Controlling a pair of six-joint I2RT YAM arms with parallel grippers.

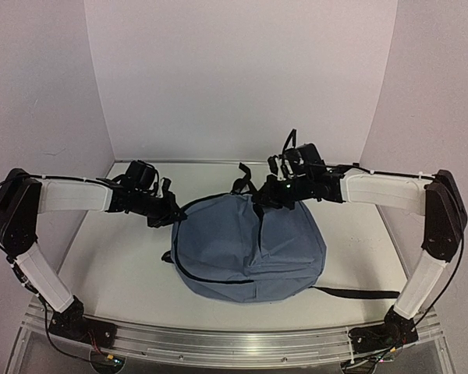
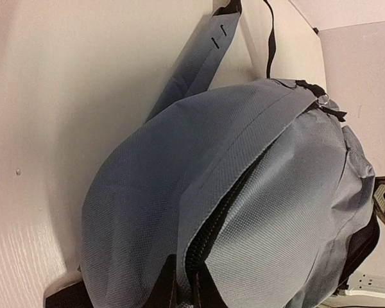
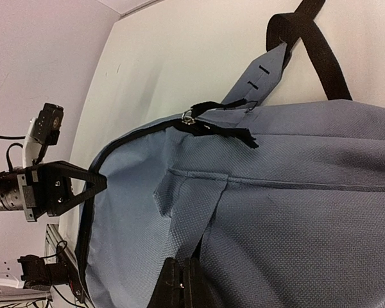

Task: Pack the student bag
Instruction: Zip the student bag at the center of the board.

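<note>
The student bag (image 1: 249, 253) is a slate-blue backpack lying flat in the middle of the white table, with a black zipper line running along its left side. My left gripper (image 1: 170, 214) is at the bag's upper left edge. In the left wrist view this gripper (image 2: 185, 287) is shut on a fold of the bag (image 2: 141, 192) right beside the zipper (image 2: 228, 205). My right gripper (image 1: 267, 195) is at the bag's top edge. In the right wrist view it (image 3: 183, 285) is shut on a raised pleat of the bag's fabric (image 3: 295, 212).
One black strap (image 1: 359, 294) trails from the bag toward the right arm's base, and others (image 1: 242, 181) lie behind the bag. White walls close in the back and both sides. An aluminium rail (image 1: 234, 343) runs along the near edge.
</note>
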